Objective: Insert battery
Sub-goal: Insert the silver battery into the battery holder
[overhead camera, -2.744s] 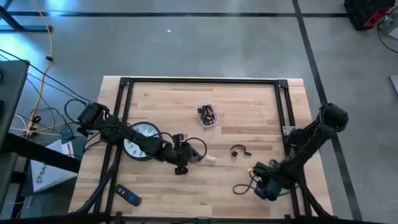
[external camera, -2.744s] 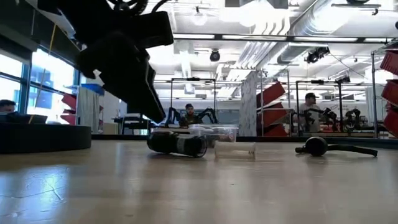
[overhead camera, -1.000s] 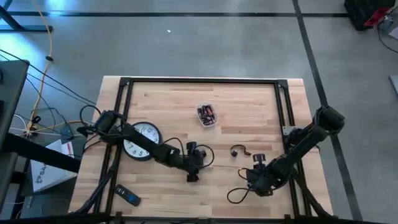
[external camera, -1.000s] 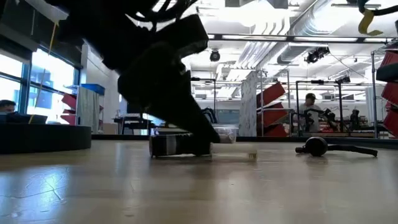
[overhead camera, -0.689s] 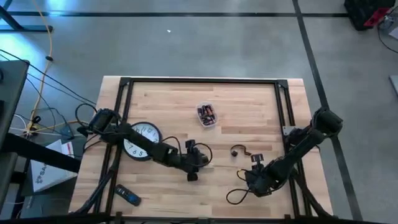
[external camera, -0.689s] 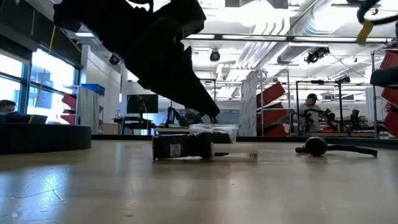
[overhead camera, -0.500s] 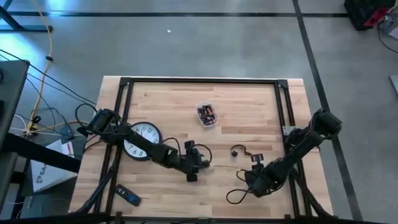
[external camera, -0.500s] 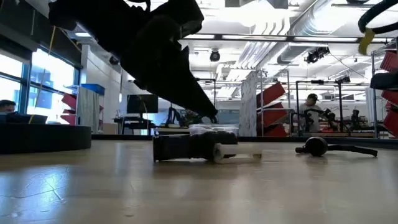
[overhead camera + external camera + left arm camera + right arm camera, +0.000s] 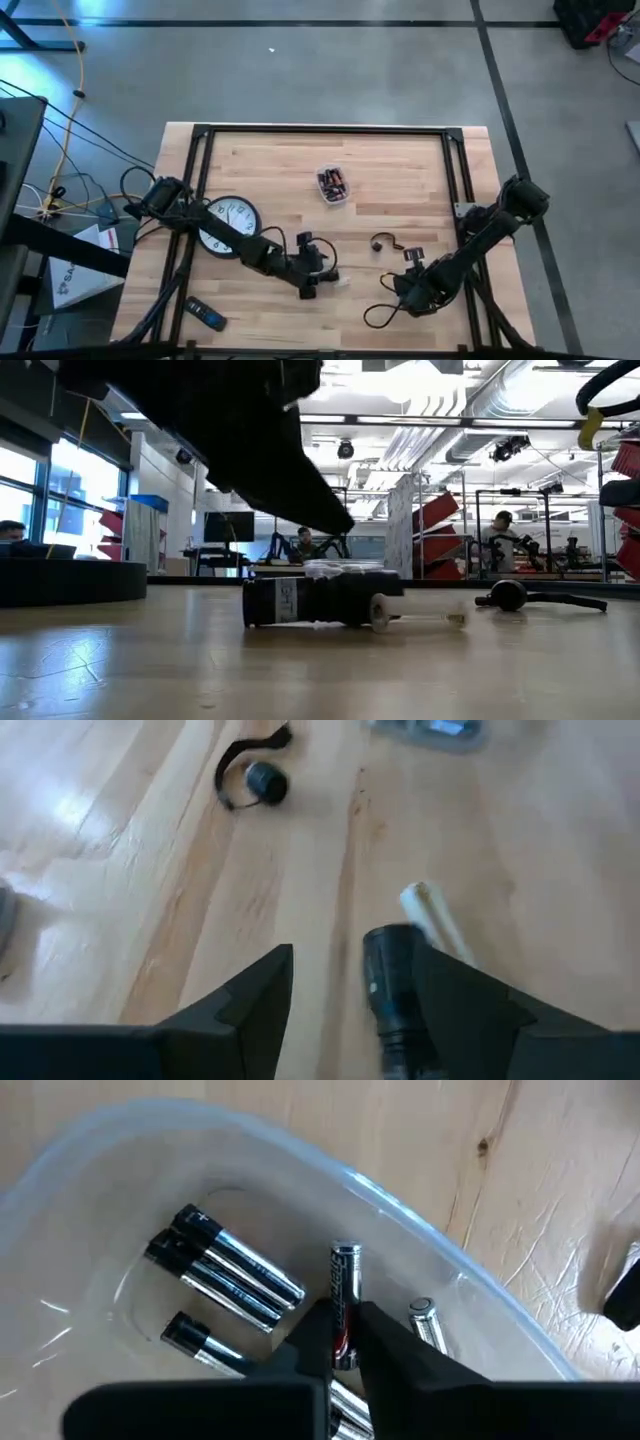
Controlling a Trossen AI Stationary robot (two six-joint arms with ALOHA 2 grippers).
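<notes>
A black flashlight [image 9: 318,602] lies on its side on the table, and a whitish rod [image 9: 428,620] sticks out past its end. My left gripper [image 9: 318,277] is open over it. The flashlight [image 9: 392,988] lies between the fingers, close to one finger [image 9: 462,1012]. The high view shows my right gripper [image 9: 412,290] near the table's front right. In its wrist view my right gripper [image 9: 343,1318] is shut on a battery [image 9: 345,1285] inside a clear tub [image 9: 420,1205] that holds several batteries. My left gripper straddles the flashlight's body [image 9: 385,970] from above, slanting. I cannot tell whether a finger touches it. My right gripper pinches a red, black and silver battery [image 9: 346,1280] between its two fingertips, along the battery's length. The battery's free end points away from the fingers, over the tub.
The battery tub [image 9: 333,186] stands at the table's middle far side. A black cap with a strap [image 9: 384,243] lies right of the flashlight. A wall clock [image 9: 228,224] lies at the left, and a remote [image 9: 205,315] near the front left corner. Black frame rails run along both sides.
My left gripper has risen off the flashlight and shifted slightly toward the table's near edge. The flashlight has turned and come toward the near edge, and the whitish rod now shows farther out past its end.
</notes>
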